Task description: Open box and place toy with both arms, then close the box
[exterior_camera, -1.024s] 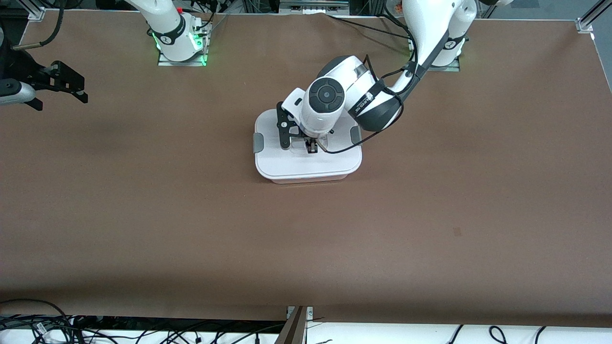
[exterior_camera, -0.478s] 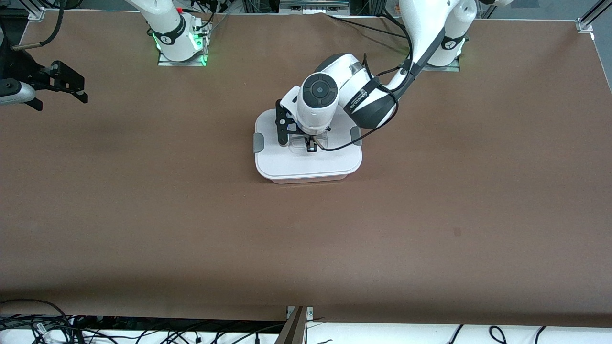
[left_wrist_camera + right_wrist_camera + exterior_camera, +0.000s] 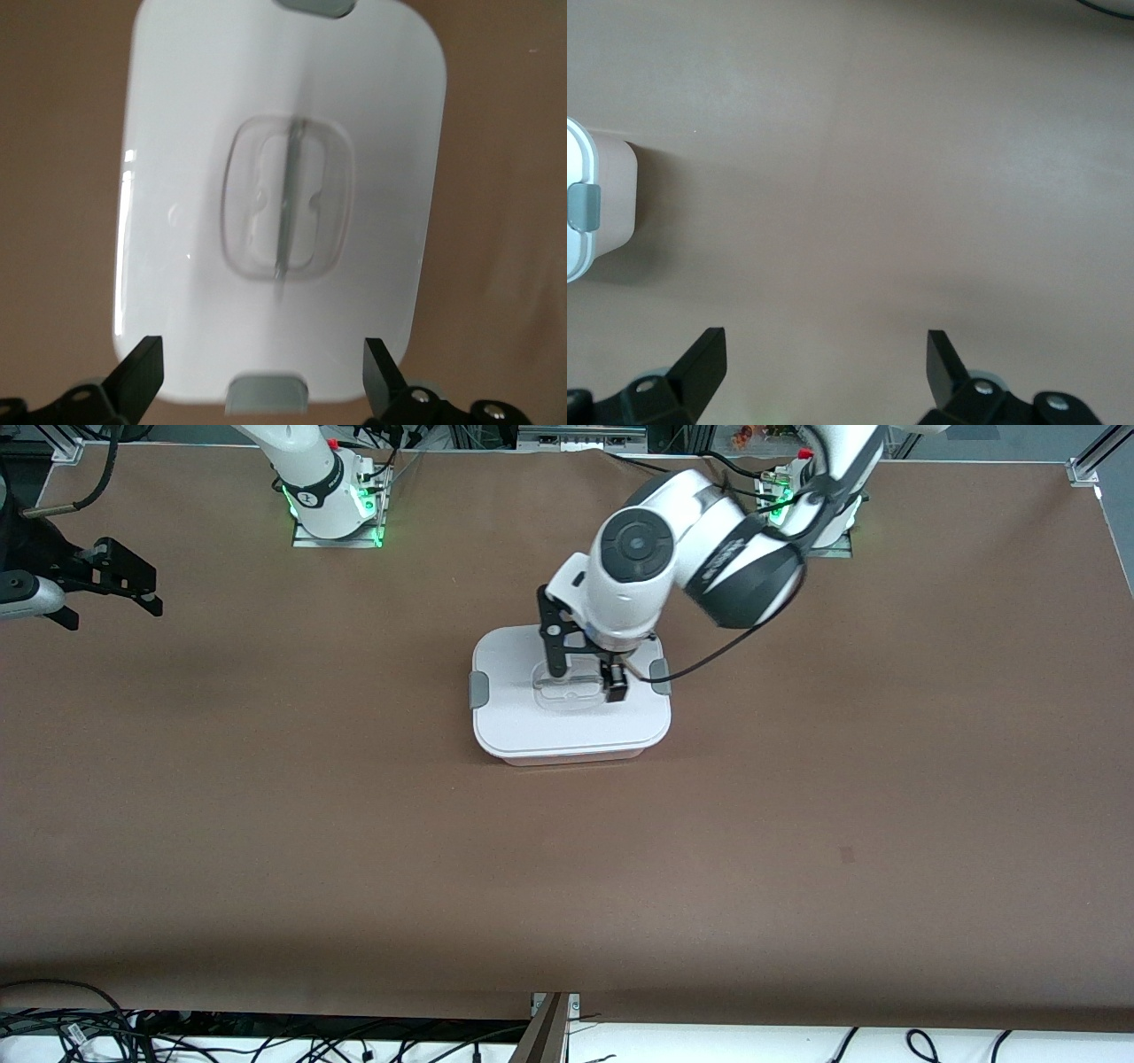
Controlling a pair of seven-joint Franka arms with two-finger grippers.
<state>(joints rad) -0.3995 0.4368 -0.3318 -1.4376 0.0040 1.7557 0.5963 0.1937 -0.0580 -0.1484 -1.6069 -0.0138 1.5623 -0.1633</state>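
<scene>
Front view: the box is seen mid-table, nearer the arm bases than the front camera, with the lid seated flat on it and a grey clip at each short end. The left gripper is held over the lid's clear recessed handle, jaws spread wide, nothing carried. In the left wrist view both fingertips are seen apart w/ the handle bar centred between them, lid untouched; this is judged to be a release posture, the handle let go so the lid rests on the tub. The toy isn't visible in any view; it's presumably inside the box, but that can't be confirmed thru the white lid.

The right gripper is parked over the table edge at the right arm's end, well apart from the box, jaws wide and empty; the arm waits. In the right wrist view only one box corner w/ a clip is caught, table otherwise bare. That parking is judged to keep the lid area free for the left arm.

Task is judged nearly done; whether the clips are latched can't be told.
</scene>
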